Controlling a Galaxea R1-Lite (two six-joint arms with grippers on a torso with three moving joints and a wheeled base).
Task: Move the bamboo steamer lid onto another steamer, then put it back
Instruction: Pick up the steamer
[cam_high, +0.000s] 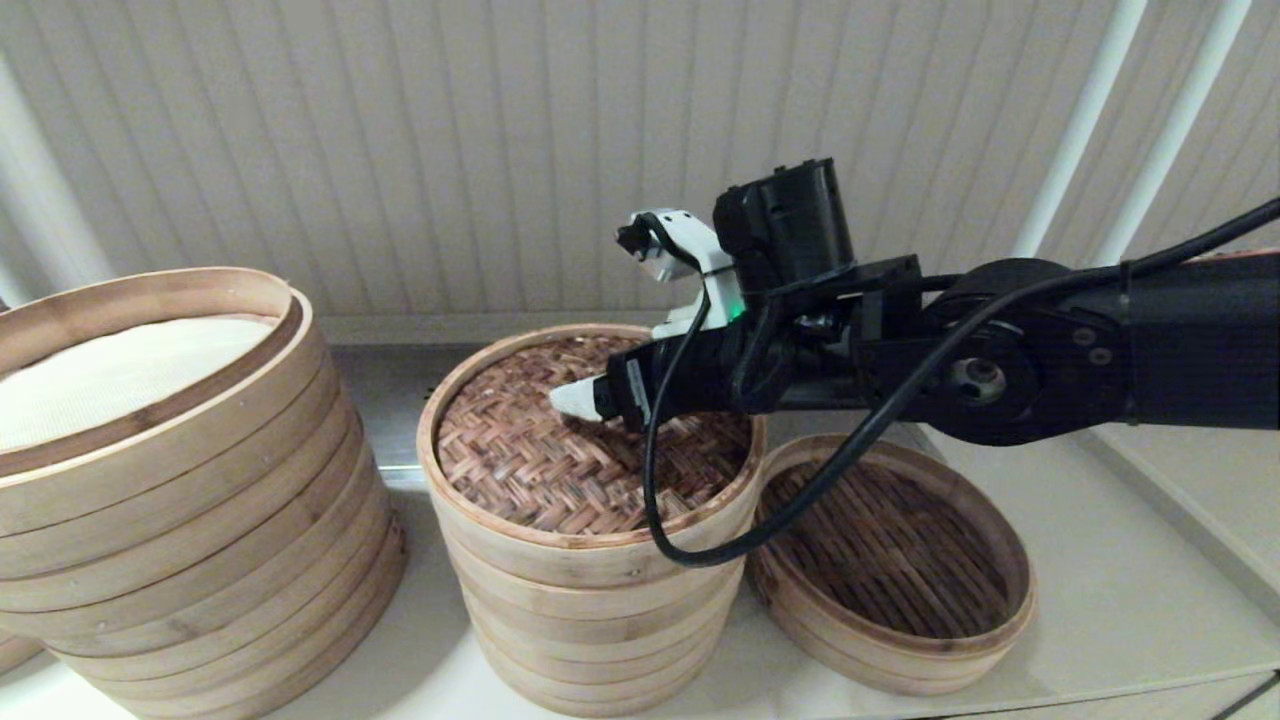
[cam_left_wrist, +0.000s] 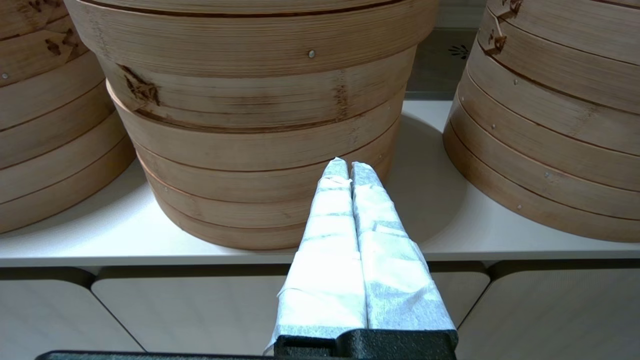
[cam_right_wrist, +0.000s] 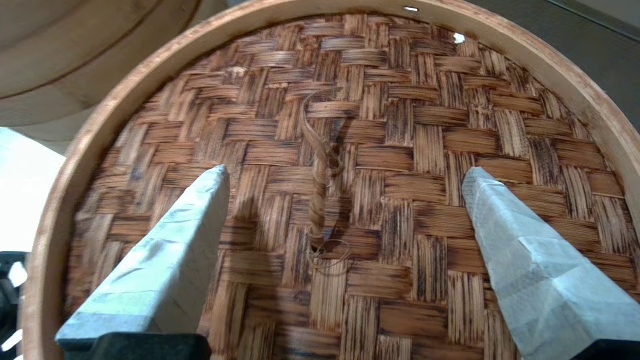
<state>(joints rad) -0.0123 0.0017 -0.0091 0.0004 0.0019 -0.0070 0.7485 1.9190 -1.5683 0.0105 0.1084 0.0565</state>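
The bamboo steamer lid (cam_high: 560, 470), dark herringbone weave inside a pale band, rests on top of the mid-sized stack of pale rings (cam_high: 590, 610) in the middle of the counter. The lid hides that steamer's liner. My right gripper (cam_high: 600, 385) hovers just above the lid's centre, open, fingers not touching it. In the right wrist view, the gripper (cam_right_wrist: 346, 171) straddles the lid's twisted twine handle (cam_right_wrist: 320, 200), with woven lid (cam_right_wrist: 425, 125) showing between the fingers. My left gripper (cam_left_wrist: 346, 164) is shut on nothing, held low before the counter's front edge.
A much wider stack with a plain white liner (cam_high: 170, 480) stands to the left. A single low basket with a dark slatted floor (cam_high: 890, 560) lies right of the middle stack, touching it. A ribbed wall runs behind. Bamboo stacks (cam_left_wrist: 260, 140) fill the left wrist view.
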